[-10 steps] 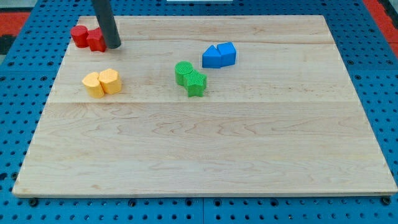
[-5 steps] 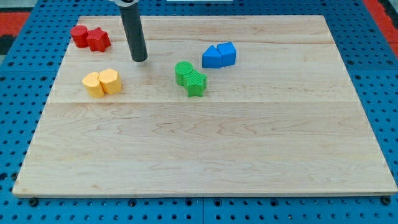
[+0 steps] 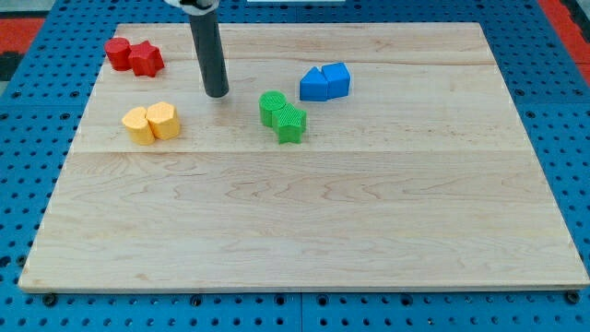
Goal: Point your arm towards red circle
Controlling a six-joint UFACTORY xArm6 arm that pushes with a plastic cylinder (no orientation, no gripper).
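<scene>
The top of the rod above my tip [image 3: 217,94] is cut off by the picture's top edge. The tabletop [image 3: 304,231] shows whole.

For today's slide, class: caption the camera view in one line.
My tip rests on the board between the red circle and green blocks, touching neither.

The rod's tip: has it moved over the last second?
Yes. My tip slid toward the view's right and slightly down, away from the red blocks, now nearer the green blocks.
</scene>
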